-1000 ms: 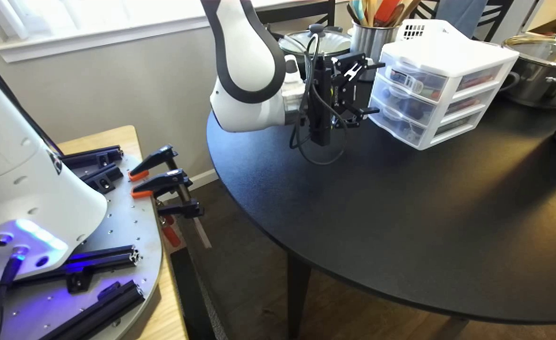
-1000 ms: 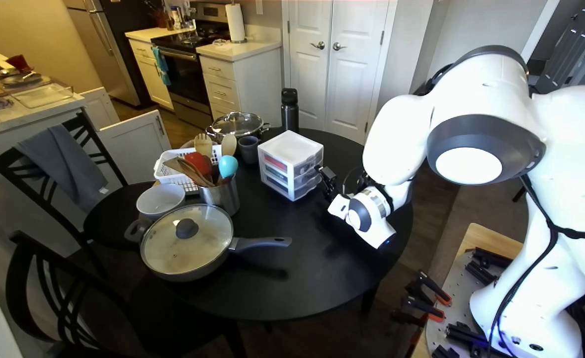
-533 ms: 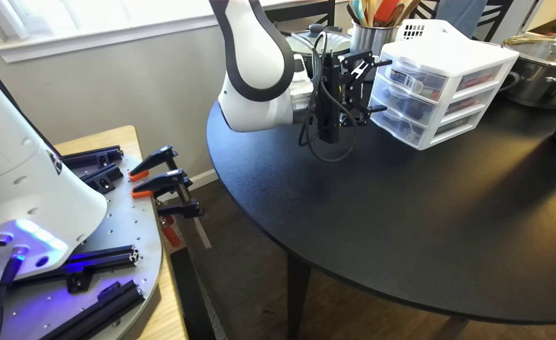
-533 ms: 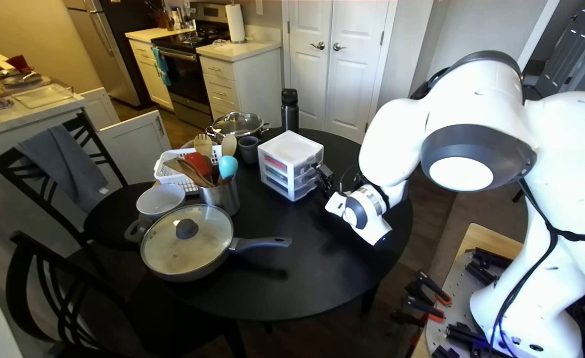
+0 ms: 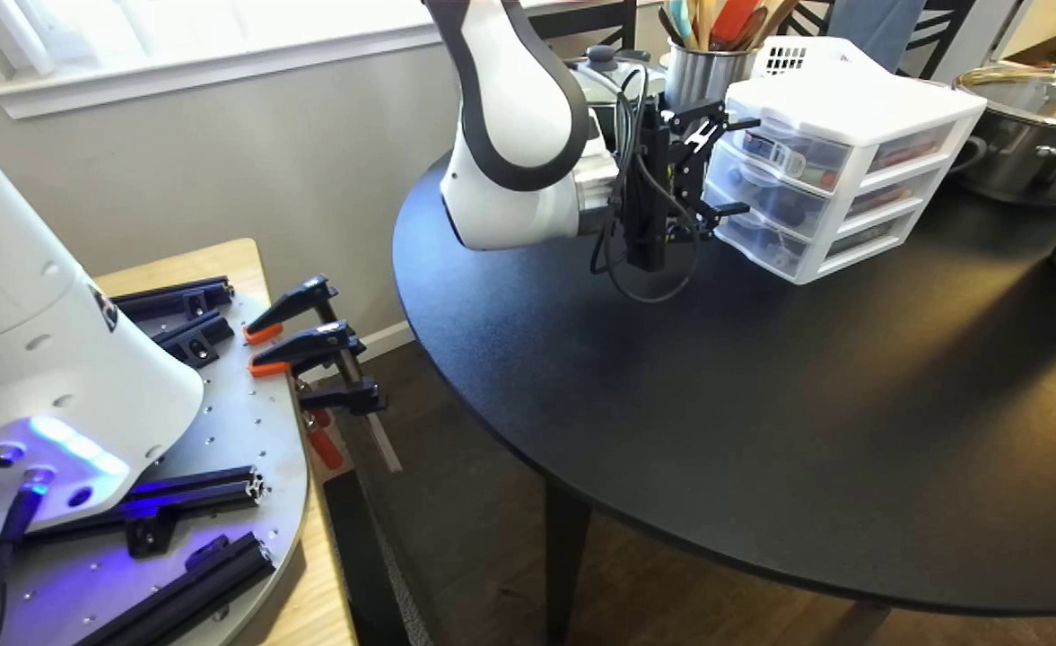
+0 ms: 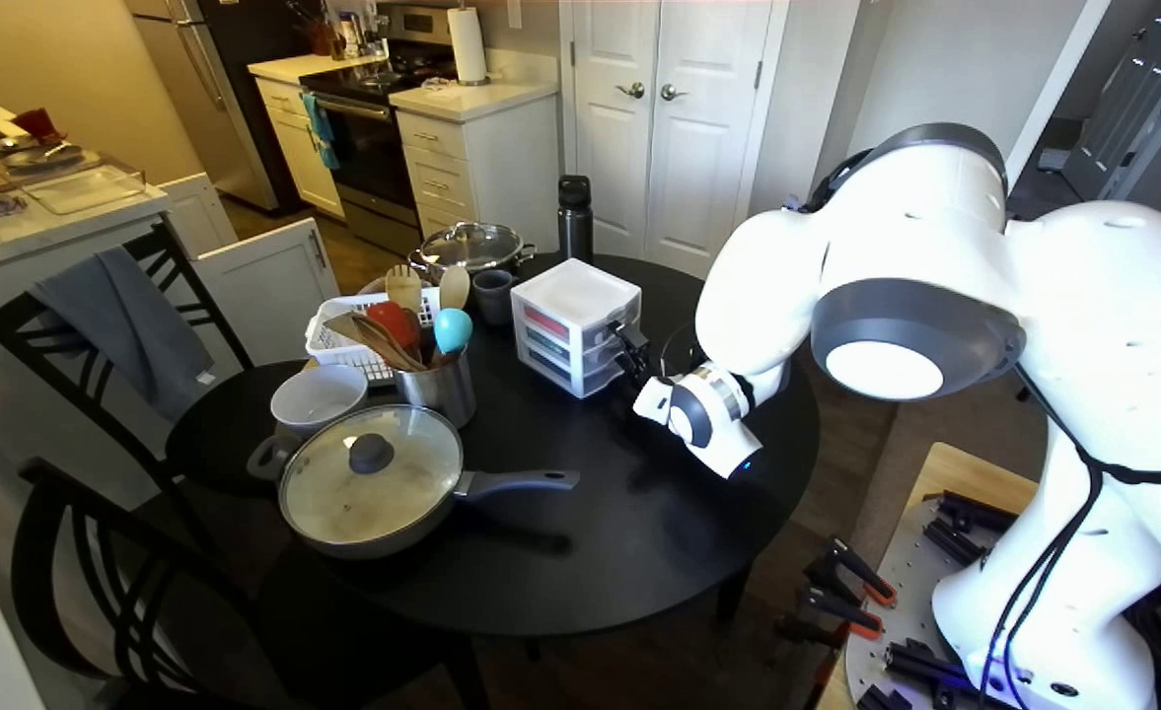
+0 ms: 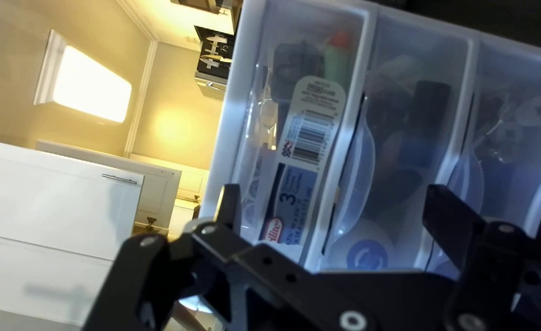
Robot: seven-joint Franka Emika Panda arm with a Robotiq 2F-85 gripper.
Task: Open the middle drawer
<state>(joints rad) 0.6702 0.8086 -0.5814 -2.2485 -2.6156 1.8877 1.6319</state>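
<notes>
Two black fingers (image 7: 449,216) stand wide apart on the pincer (image 5: 738,167) at the white arm's (image 5: 528,108) end, with nothing gripped; from where I stand, I can't tell whether a tip touches the plastic. Just past the tips is the middle drawer (image 7: 403,151), translucent, closed and level with its neighbours, dark contents (image 7: 429,101) and a round blue label (image 7: 367,255) showing through the front. Above it sits the top drawer (image 5: 806,148), with a barcoded pack (image 7: 307,147) inside, and below it the bottom drawer (image 5: 765,245). All three sit in a white-framed organizer (image 5: 850,108) on the black table (image 5: 761,386). Further out, in an exterior view, a steel holder (image 6: 439,396) full of utensils (image 6: 395,322) stands near a white basket (image 6: 343,357) and a lidded pan (image 6: 373,488), and a dark bottle (image 6: 575,219) rises behind the organizer.
</notes>
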